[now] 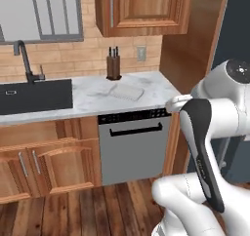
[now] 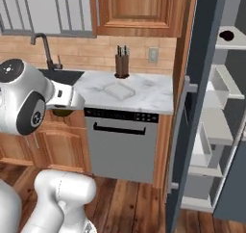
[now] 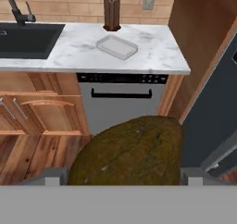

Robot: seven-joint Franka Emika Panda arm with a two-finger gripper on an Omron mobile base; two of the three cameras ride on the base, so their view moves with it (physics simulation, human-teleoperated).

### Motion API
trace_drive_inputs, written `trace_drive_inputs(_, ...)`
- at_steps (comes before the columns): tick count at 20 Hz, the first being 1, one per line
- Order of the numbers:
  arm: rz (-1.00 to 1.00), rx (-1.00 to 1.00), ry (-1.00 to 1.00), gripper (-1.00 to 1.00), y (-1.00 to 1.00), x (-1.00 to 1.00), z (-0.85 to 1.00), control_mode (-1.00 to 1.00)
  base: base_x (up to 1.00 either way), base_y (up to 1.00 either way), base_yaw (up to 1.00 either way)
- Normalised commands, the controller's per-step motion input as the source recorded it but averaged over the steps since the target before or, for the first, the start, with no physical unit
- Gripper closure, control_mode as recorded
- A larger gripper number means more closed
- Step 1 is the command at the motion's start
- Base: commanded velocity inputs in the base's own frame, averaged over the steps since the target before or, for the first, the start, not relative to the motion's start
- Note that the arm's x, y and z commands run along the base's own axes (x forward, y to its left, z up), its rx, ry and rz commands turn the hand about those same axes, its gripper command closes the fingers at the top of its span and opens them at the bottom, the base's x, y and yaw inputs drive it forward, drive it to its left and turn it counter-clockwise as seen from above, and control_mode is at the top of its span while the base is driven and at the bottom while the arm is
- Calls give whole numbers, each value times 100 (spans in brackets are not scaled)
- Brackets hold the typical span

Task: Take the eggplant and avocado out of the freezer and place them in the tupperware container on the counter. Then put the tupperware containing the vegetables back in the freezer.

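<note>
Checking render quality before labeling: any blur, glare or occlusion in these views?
Hand view: avocado between the finger tips looms large and soft, hiding the floor; container crisp. Left base view: arm covers the right side; container faint against the counter. Right base view: freezer door dark, no glare.

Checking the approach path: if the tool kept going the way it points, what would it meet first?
Judging by the hand view, probably the dishwasher front below the counter, beyond the avocado it holds; depth is unclear.

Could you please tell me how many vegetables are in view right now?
2: an olive-brown rounded avocado between the jaws, and a dark purple eggplant on an upper shelf of the open freezer. Others may be hidden.
</note>
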Motion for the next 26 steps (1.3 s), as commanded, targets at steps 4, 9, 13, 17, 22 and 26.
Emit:
trace_drive_inputs(4, 0, 0, 0, 100, 0, 0, 0, 100, 100, 32, -6)
trace_drive_inputs(9, 0, 0, 0, 100, 0, 0, 0, 100, 100, 25, -4)
trace_drive_inputs(13, 0, 0, 0, 100, 0, 0, 0, 100, 75, 13, -6)
trace_drive_inputs(17, 0, 0, 0, 100, 0, 0, 0, 100, 61, 15, -5)
trace_drive_inputs(22, 0, 0, 0, 100, 0, 0, 0, 100, 29, 1, 0)
trace_drive_inputs(26, 0, 0, 0, 100, 0, 0, 0, 100, 37, 8, -1)
